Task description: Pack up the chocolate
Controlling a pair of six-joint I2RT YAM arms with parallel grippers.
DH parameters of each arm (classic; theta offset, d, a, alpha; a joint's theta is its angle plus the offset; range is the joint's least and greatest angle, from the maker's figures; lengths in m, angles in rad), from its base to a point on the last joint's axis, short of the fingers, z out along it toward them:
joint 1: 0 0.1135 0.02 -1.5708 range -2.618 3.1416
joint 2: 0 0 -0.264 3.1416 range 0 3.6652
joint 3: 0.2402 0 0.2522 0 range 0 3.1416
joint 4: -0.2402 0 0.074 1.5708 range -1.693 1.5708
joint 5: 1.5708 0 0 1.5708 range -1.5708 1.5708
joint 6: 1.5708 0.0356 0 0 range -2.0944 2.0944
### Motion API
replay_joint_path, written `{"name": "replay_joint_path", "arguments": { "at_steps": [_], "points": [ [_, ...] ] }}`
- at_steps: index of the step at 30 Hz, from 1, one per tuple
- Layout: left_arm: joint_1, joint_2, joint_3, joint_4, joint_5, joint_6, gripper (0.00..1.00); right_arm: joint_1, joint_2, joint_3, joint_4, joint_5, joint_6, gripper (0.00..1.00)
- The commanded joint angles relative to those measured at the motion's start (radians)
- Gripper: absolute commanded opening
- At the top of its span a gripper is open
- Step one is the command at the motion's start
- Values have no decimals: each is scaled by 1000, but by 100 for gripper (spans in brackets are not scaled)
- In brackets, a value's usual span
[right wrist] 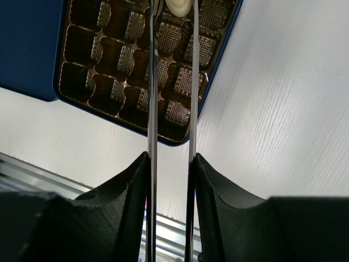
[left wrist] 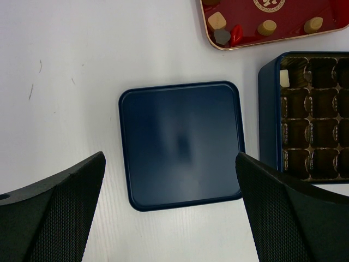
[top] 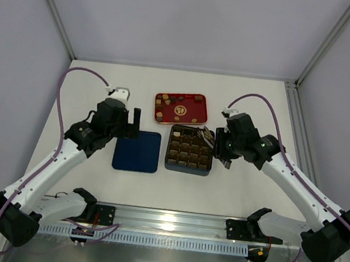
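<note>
Over the box's (top: 187,170) far right corner, the right gripper's (right wrist: 173,33) thin blades flank a whitish chocolate (right wrist: 178,5), running lengthwise along the box's right edge. I cannot tell whether they pinch it or merely bracket it. Open cells lie below. More chocolates (left wrist: 217,21) wait on the tray (top: 193,114) just beyond, the right arm seemingly nearer. The left gripper (left wrist: 170,158) hangs wide open, empty, above the lid (left wrist: 182,125).

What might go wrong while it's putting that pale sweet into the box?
1. The whitish piece sits between the thin right jaws over the gridded box; it may cling to one side or land across a cell ridge.
2. Those jaws reach across the cells; dipping lower, they might snag the liner and shift the box.
3. The blue lid lies close beside the box; a nudge from the open left jaws above might shove it over.
</note>
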Motion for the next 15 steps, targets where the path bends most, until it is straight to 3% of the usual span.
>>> {"name": "replay_joint_path", "arguments": {
  "at_steps": [1, 15],
  "points": [
    [-1, 2, 12, 3, 7, -2, 100, 8, -11, 4, 45, 14, 7, 39],
    [-3, 2, 12, 3, 7, -1, 100, 17, 6, 11, 54, 10, 9, 43]
  ]
}}
